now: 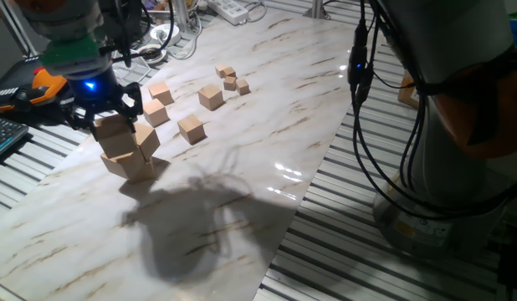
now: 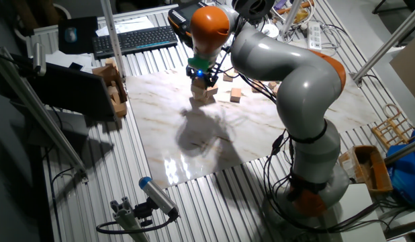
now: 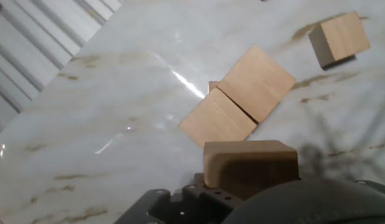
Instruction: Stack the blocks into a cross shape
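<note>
Your pincer (image 1: 115, 119) grips a block (image 1: 113, 127) just above the two blocks (image 3: 237, 102) lying side by side on another block, so you look mid-placement: lower it squarely across their seam, then release.

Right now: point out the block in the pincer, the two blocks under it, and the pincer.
held block (image 3: 250, 163), hand view, front face
two blocks under it, hand view, top face of the farther one
pincer (image 1: 110, 115), one fixed view, between the fingertips
</note>
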